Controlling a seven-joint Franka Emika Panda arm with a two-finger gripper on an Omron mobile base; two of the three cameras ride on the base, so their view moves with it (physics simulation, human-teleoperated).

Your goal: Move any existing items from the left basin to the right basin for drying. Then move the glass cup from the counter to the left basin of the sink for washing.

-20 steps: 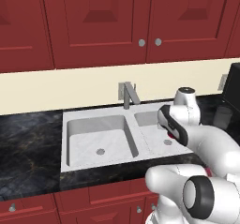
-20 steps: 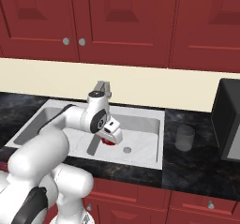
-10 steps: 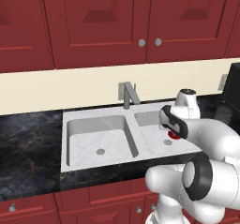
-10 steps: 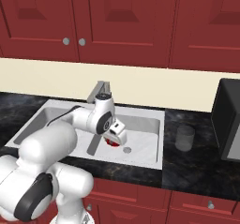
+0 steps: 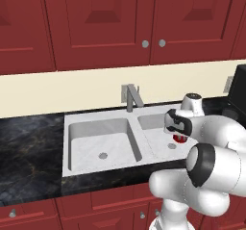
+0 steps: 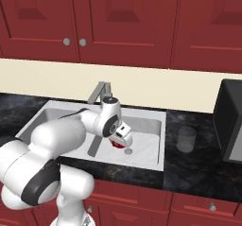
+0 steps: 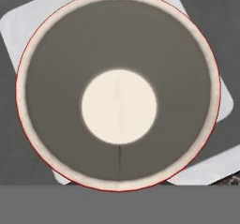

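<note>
The small red cup (image 5: 180, 138) (image 6: 116, 145) hangs low inside the right basin (image 5: 156, 128) (image 6: 147, 134) of the white sink, near its drain. My gripper (image 5: 179, 134) (image 6: 118, 142) points down and is shut on the cup. From the hand view I look straight into the cup (image 7: 117, 89), seeing its pale rim, grey wall and pale bottom. The left basin (image 5: 91, 140) holds nothing but its drain. On the black counter (image 6: 198, 170), to the right of the sink, the grey glass cup (image 6: 186, 139) stands upright.
A grey angular faucet (image 5: 129, 97) (image 6: 99, 93) rises at the back middle of the sink. A black appliance (image 6: 230, 121) stands on the counter right of the glass cup. Red cabinets hang above and sit below.
The hand with the red cup has edged slightly right within the right basin, and the arm's elbow has swung round. The glass cup has not moved.
</note>
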